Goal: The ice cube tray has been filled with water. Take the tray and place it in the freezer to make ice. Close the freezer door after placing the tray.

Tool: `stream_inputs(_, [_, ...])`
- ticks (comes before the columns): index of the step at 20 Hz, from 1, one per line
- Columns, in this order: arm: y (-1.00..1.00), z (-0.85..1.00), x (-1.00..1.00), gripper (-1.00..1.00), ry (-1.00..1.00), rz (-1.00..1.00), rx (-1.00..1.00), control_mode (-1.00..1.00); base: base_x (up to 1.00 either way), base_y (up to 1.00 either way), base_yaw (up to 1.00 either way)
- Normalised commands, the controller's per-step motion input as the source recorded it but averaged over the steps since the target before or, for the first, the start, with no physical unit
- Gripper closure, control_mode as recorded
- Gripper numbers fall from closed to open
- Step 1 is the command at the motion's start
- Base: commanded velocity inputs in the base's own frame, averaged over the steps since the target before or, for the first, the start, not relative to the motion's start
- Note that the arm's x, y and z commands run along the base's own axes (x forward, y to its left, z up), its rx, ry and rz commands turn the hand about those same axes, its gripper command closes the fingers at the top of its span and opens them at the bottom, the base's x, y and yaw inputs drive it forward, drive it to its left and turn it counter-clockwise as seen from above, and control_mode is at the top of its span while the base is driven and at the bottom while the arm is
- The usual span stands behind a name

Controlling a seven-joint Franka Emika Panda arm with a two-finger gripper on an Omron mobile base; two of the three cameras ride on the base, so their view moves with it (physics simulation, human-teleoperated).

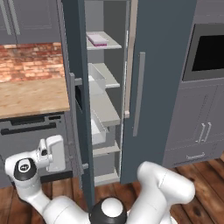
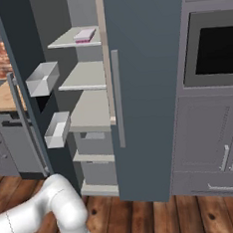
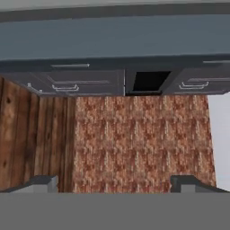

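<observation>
The tray [image 1: 97, 40] lay on the top shelf [image 1: 109, 44] of the freezer [image 1: 105, 87], near that shelf's front edge, so I judged that the placing was done and only the closing was left. The door [image 1: 78, 87] stood wide open, turned edge-on toward the robot, with two clear bins [image 2: 42, 78] hanging on its inner side. The gripper [image 3: 114, 182] was low at the left, outside the door, and looked at the brick wall [image 3: 139, 139] and the cabinets [image 3: 81, 81]. Its fingers [image 3: 42, 183] stood far apart and held nothing. To close the door well, I think the hand should come to the outer face of the door, near the free edge and not near the hinge, because there a small push turns it more easily. The push should be slow and follow the arc of the door until it meets the frame. The water in the tray could spill if the door slammed, so a soft finish is better.
</observation>
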Motion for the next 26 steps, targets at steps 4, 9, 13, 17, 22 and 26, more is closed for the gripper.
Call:
stream_inputs(4, [0.07, -0.02, 0.48, -1.0, 0.08, 0.01, 0.0, -1.0, 0.0, 0.0, 0.0])
stream_inputs(9, [0.15, -0.03, 0.53, -1.0, 0.12, 0.01, 0.0, -1.0, 0.0, 0.0, 0.0])
stream_inputs(13, [0.18, -0.04, 0.49, -1.0, 0.12, 0.0, 0.0, -1.0, 0.0, 0.0, 0.0])
stream_inputs(17, [0.27, -0.14, 0.46, -1.0, 0.12, 0.0, 0.0, -1.0, 0.0, 0.0, 0.0])
stream_inputs(22, [0.3, -0.2, 0.36, -1.0, 0.06, 0.0, -0.02, -1.0, 0.0, 0.0, 0.0])
stream_inputs(26, [0.33, -0.26, 0.31, -1.0, 0.03, 0.0, -0.04, -1.0, 0.0, 0.0, 0.0])
